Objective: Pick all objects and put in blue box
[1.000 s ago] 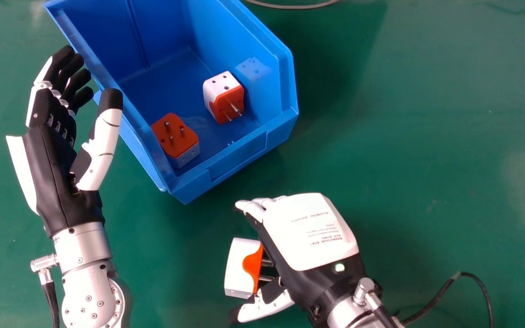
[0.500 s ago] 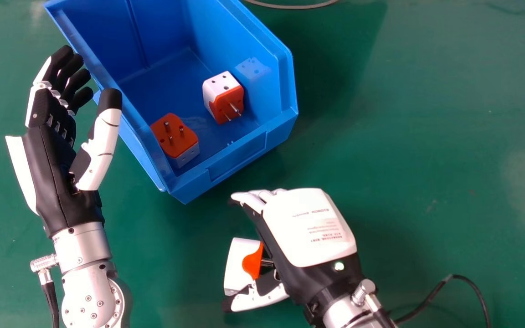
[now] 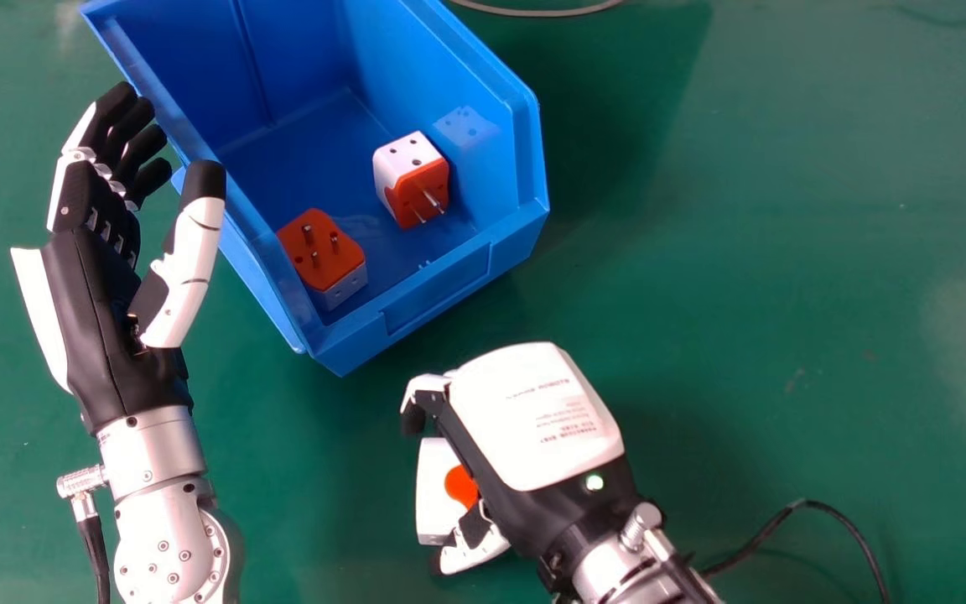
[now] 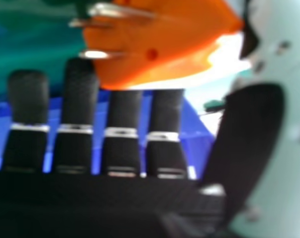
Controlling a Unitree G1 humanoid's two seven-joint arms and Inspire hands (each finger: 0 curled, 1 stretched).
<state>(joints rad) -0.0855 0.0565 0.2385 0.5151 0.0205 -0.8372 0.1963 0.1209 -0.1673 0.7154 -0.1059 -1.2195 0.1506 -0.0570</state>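
R hand is palm-down over the desk, its fingers bent w/ tips at the box-side end of a white/orange adapter, thumb at the opp. end; adapter sits btwn them, pinched or loosely caged, can't tell which. R hand view has its orange pronged face toward the palm, blue box beyond the fingers. In the box, 2 more: prongs-up adapter by the L wall near the front corner, & side-lying adapter next to the R wall. L hand is beside the box, fingers extended, thumb apart.
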